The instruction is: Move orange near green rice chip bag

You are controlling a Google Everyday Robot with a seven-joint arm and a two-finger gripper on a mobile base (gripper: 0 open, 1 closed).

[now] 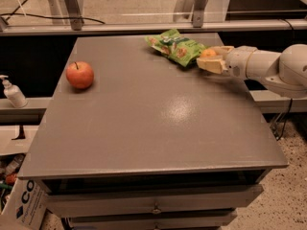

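The orange [207,53] is small, round and yellow-orange. It sits at the table's far right, between the fingers of my gripper [210,60], right next to the green rice chip bag [175,46]. The bag is bright green foil with chip pictures and lies flat at the table's far edge. My gripper reaches in from the right on a white arm [268,68]. Its fingers lie on either side of the orange.
A red apple [79,74] with a stem stands at the left side of the grey table [144,123]. A white pump bottle [13,92] stands on a ledge to the left. Drawers sit below the table's front edge.
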